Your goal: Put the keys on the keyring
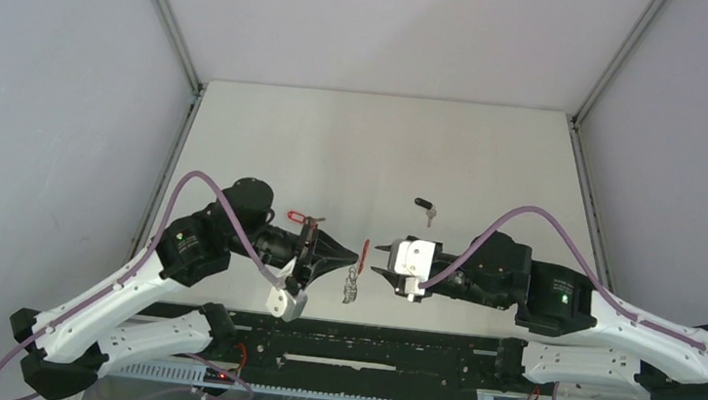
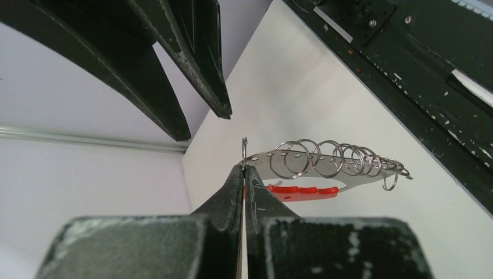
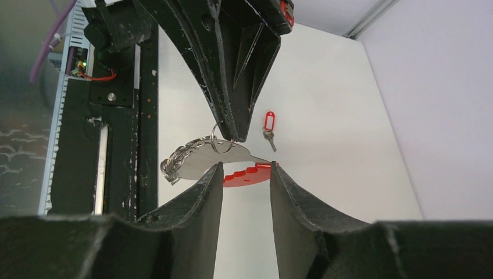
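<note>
left pincer (image 2: 244, 171) is clamped on one end of the keyring (image 2: 308, 191), holding it off the tabletop (image 2: 325, 81), probably so the spread-apart right pincer (image 3: 246, 174) can reach it.

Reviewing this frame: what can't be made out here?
Top view: keyring loops too small to count.
Right wrist view: whether the right pincer touches the keyring's red arc; its fingers cover the arc's ends.
Red-tagged key: teeth too small, right wrist view.
Black-headed key: outside both wrist views.
</note>
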